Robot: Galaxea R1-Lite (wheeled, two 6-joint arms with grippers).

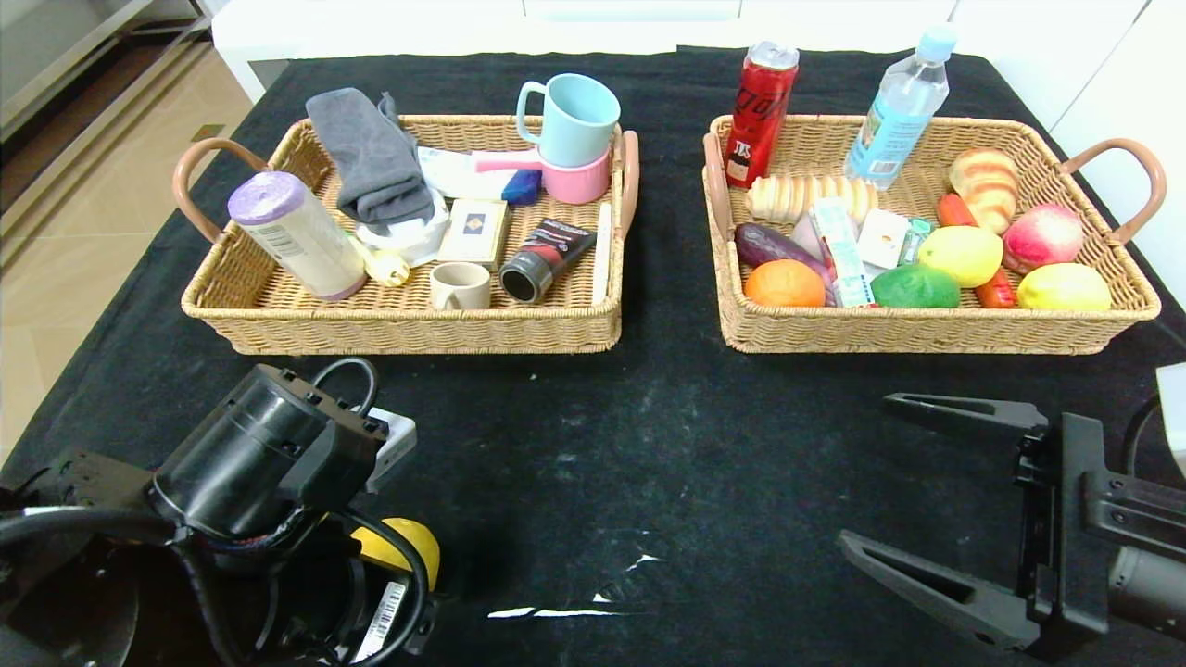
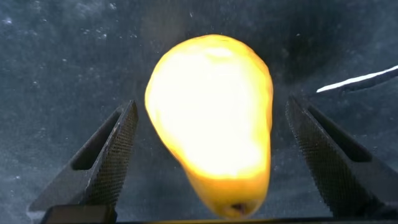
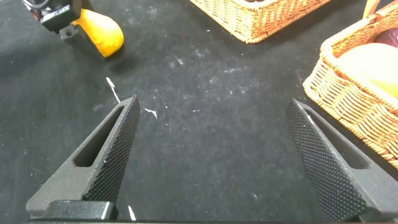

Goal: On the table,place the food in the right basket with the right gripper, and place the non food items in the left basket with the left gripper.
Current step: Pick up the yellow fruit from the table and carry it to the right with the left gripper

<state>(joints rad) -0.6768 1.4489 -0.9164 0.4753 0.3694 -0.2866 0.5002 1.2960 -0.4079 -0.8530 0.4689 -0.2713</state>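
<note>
Black-draped table (image 1: 649,445): two baskets (image 1: 398,315), yellow fruit (image 1: 408,548).

Setting: indoor test or demonstration space, home-like in finish. Evidence: one large table (image 1: 593,445) draped in scuffed black cloth, set out as a staged work surface; white cabinet fronts (image 1: 1038,37) behind and to the right side; pale tiled floor (image 1: 56,306) at left, beside a low grey ledge (image 1: 65,65). Two matching wicker baskets (image 1: 408,324) of sorted household goods suggest an arranged trial.
</note>
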